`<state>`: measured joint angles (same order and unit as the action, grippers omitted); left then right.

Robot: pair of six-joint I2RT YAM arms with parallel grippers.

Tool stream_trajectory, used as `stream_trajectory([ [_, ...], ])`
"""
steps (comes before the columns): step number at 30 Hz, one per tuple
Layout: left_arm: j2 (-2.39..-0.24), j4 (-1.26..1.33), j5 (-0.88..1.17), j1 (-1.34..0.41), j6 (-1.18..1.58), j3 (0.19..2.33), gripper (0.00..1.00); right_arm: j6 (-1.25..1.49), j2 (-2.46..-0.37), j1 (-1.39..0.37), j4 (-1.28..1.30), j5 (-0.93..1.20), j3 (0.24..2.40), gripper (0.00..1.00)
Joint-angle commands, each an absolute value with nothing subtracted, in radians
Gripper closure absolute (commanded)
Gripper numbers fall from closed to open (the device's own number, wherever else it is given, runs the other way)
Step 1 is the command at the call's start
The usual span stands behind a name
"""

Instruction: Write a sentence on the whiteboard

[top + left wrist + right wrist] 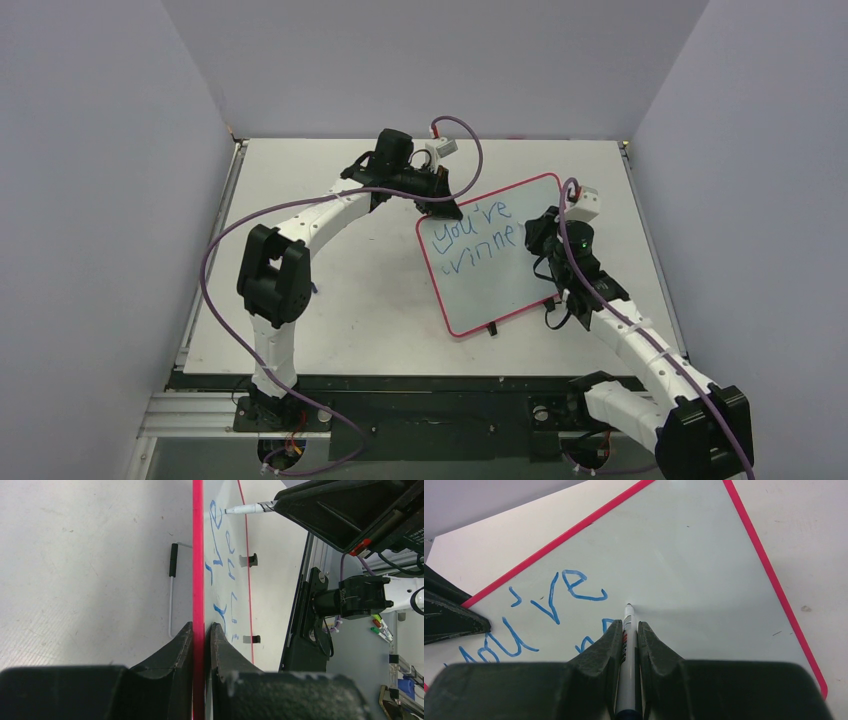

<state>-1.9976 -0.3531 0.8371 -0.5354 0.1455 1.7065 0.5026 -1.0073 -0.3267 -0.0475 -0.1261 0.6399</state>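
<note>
Whiteboard [500, 295]: right of table [330, 300] centre, corner-on to you, face showing.
- Handling: likely light, stiff and glossy. Expect it to skate under pen pressure, so take hold at pink-red frame, never on inked face.
- Sentence [478, 240]: blue, unfinished, "you're" over "winne".
- Left gripper [200, 627]: fingers pinched tight on board's far-left frame edge. Arm arches far, wrist turned right.
- Right gripper [628, 625]: fingers closed on marker [628, 614], tip at surface right of "you're". Arm reaches from near right, wrist pitched down.
</note>
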Motion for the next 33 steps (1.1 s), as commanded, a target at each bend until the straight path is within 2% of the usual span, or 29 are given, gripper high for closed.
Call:
stream_trajectory([
  [1, -2.000, -0.365, 0.838, -0.558, 0.049, 1.712, 1.00, 0.520, -0.991, -0.320, -0.067, -0.129, 0.590, 1.00],
  [17, -1.999, -0.364, 0.836, -0.560, 0.049, 1.711, 1.00, 0.550, -0.891, -0.320, -0.005, -0.152, 0.469, 1.00],
  [33, -2.006, -0.360, 0.839, -0.561, 0.051, 1.712, 1.00, 0.536, -0.937, -0.319, -0.017, -0.144, 0.550, 1.00],
])
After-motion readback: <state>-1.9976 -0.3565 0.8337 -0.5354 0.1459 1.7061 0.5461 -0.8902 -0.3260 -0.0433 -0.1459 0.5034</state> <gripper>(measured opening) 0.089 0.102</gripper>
